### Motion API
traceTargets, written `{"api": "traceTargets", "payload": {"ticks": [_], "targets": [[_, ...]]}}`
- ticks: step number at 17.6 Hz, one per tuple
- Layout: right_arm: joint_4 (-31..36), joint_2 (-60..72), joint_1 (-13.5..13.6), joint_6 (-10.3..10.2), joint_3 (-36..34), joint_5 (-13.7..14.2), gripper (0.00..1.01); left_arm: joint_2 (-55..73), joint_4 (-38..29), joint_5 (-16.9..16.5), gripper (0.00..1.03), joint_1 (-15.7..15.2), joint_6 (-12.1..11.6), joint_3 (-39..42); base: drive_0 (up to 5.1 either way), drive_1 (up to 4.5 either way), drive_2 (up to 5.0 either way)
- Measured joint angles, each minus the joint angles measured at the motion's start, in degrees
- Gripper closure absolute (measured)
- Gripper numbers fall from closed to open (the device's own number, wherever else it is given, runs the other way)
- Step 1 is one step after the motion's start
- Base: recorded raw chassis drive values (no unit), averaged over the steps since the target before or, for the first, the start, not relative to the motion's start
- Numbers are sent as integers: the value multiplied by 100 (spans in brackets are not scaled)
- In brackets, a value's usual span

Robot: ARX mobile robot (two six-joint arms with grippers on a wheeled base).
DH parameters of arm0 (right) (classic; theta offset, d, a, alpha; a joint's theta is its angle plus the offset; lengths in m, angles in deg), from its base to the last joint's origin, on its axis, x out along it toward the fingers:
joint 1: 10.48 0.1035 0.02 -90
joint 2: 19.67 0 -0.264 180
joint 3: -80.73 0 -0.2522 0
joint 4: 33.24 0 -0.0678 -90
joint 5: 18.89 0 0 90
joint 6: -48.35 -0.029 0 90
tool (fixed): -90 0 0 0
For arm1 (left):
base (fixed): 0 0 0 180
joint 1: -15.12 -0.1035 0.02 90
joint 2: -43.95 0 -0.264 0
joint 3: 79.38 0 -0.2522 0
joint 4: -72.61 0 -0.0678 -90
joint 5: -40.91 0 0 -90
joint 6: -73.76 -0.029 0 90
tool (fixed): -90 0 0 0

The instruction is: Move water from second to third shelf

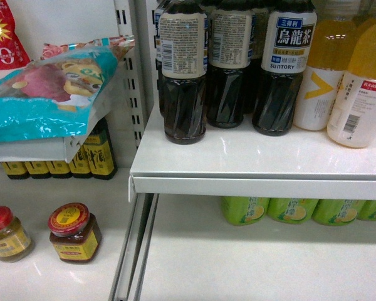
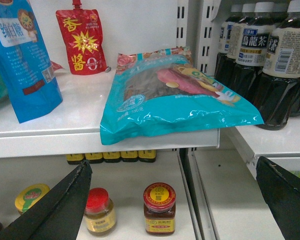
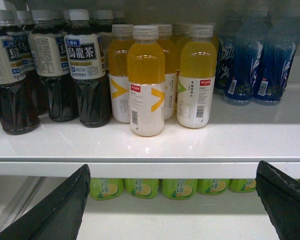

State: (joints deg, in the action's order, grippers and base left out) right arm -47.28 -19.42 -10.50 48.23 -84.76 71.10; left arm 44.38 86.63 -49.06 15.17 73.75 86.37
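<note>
Seemingly closest to the water, the right hand (image 3: 172,202) hangs released and empty below the shelf edge (image 3: 150,169). Blue-tinted water bottles (image 3: 260,65) stand upright at the shelf's right end, up and to the right of that hand, long axes vertical, beside yellow juice bottles (image 3: 147,82) and dark oolong tea bottles (image 3: 87,75). All are smooth ribbed plastic with glossy labels. Farther left, the left hand (image 2: 172,202) is likewise spread wide, facing a crinkly teal snack bag (image 2: 175,95). Which shelf counts as second cannot be told.
</note>
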Motion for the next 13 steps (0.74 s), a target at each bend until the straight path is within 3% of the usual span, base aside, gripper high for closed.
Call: {"api": "traceTargets", "payload": {"ticks": [13], "targets": [[0,0,0,2,0,0,3,0,0,0,5,0,0,0,0,0,0]]}}
